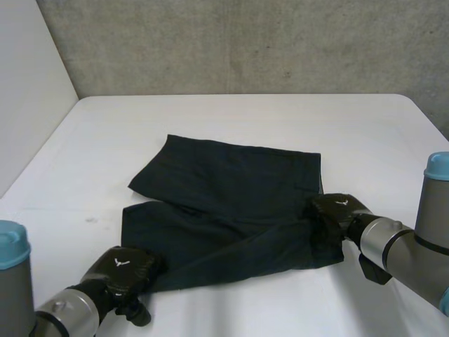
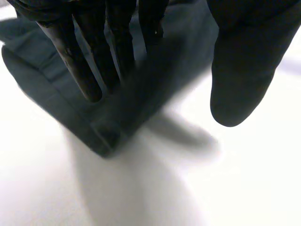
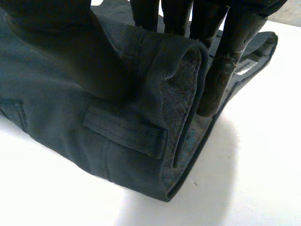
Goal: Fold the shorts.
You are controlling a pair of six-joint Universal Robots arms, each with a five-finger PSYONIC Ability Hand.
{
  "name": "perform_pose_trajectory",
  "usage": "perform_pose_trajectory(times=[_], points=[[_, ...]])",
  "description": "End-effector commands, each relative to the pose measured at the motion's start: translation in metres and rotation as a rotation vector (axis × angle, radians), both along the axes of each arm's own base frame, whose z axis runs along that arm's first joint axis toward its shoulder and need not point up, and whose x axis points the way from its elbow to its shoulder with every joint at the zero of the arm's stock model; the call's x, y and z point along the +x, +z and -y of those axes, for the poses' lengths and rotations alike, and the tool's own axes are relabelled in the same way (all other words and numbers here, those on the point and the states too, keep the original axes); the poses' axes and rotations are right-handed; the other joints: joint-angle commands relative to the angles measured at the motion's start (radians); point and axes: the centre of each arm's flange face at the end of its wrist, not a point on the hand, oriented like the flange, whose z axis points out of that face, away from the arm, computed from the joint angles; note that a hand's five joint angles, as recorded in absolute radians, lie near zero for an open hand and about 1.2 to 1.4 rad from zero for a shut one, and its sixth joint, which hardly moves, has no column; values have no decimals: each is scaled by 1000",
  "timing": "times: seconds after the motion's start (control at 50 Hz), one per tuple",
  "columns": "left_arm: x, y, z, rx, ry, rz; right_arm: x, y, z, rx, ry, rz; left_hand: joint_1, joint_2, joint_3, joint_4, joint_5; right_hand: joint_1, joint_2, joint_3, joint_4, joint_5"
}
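Pinching the shorts [image 1: 231,200] waistband in right hand [image 1: 335,210] fingers [image 3: 225,61].
Left wrist view is showing left hand [image 1: 125,270] fingers [image 2: 80,61] lying straight on a hem corner.

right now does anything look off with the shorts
The shorts lie skewed on the table, legs fanned apart rather than stacked. Their waistband corner is rucked up, pinched by the right hand between thumb and fingers. The left hand only rests straight fingers on a leg's hem corner.
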Motion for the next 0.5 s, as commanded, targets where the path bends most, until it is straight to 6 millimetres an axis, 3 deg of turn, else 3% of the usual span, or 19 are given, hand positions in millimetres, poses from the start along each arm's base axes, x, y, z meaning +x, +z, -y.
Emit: perform_pose_trajectory(times=[0.02,0.04,0.1,0.2,0.36,0.5], points=[[0,-19,18,7,57,74,-3,0,3,-4,-12,-5,556,566,560,565,570,407,219,215,207,190],[-4,-16,22,-22,55,84,-2,1,2,-10,3,-8,811,821,815,820,825,407,219,215,207,190],[-8,-10,28,-63,40,92,-2,3,-1,-14,32,-40,813,823,817,822,828,407,219,215,207,190],[-16,29,40,-229,-36,132,-4,13,-23,-40,189,-209,813,823,817,822,828,407,219,215,207,190],[-7,61,6,-202,-139,220,-20,45,-66,-103,378,-445,813,823,817,822,828,407,219,215,207,190],[3,71,-28,-98,-208,233,-38,68,-92,-18,476,-546,813,823,817,822,828,407,219,215,207,190]])
